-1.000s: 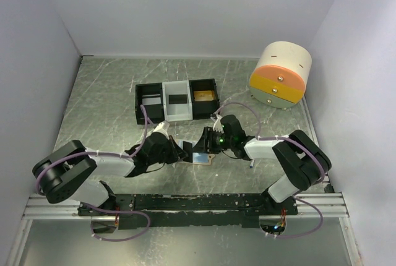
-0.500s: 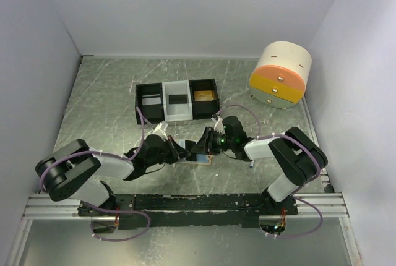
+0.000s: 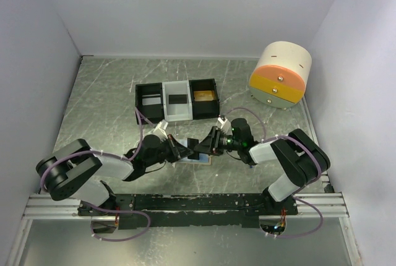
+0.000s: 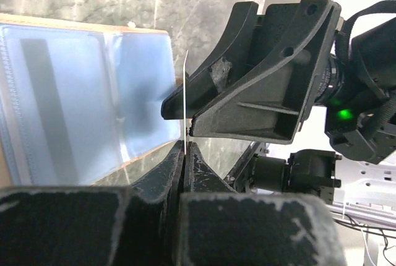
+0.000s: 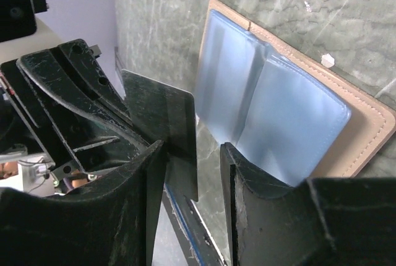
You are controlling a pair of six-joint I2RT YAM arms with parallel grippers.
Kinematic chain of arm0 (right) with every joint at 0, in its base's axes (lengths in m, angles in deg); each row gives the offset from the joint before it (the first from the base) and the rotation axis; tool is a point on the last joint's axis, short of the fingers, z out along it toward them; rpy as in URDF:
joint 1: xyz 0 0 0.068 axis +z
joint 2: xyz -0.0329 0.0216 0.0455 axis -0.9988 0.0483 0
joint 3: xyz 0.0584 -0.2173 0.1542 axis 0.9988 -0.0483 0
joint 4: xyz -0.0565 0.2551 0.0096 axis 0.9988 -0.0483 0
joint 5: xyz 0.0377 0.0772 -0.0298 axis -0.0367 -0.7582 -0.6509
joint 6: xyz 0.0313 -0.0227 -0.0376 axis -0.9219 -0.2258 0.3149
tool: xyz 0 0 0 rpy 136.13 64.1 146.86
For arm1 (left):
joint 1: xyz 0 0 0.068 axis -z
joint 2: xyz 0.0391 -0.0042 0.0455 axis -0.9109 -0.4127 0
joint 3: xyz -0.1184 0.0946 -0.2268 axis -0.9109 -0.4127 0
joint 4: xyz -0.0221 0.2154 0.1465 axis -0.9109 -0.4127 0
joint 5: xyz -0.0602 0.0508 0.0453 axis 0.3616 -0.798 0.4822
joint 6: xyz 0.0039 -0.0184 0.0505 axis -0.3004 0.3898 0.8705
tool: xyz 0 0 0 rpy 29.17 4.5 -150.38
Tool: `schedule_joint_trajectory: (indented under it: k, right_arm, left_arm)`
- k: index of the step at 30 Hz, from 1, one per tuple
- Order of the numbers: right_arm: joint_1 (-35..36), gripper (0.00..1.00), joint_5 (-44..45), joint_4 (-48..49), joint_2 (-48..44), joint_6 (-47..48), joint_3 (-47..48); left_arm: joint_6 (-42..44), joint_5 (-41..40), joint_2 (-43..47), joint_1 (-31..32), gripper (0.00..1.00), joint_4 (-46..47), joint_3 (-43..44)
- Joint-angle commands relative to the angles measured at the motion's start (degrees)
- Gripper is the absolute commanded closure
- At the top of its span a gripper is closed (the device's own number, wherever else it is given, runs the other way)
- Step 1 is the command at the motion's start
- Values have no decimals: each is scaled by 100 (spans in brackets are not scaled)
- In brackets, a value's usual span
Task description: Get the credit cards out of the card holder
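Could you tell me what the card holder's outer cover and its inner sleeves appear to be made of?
The card holder cover: probably tan leather or imitation, matte, stitched along its edge. Its inner sleeves: likely clear soft plastic, glossy, slightly rippled.

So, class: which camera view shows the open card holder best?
The right wrist view: the card holder lies open, blue pockets and tan edge clear. Left wrist crops it; from above it looks tiny and half hidden.

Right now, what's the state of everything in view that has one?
card holder: open flat on the table, inside up.
left end effector: shut on the card.
right end effector: open, fingers straddling the card.
card: out of the card holder.
tray: something in every compartment.
round drawer box: drawers shut.
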Motion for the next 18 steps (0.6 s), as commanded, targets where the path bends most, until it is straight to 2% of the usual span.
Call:
schedule_joint_trajectory:
  k: [1, 6, 15, 18]
  right_arm:
    - [-181, 60, -421, 842, -184, -354, -184]
    - [-184, 62, -786, 1263, -258, -584, -164]
    - [-508, 75, -1129, 2397, -232, -1281, -372]
    - [-567, 77, -1295, 3206, -104, -1664, -475]
  left_arm:
    - [-47, 147, 233, -33, 93, 416, -45]
    - [20, 371, 475, -198, 93, 208, 73]
    - [-49, 547, 848, -319, 93, 307, 31]
    - [-67, 789, 920, -468, 93, 454, -8]
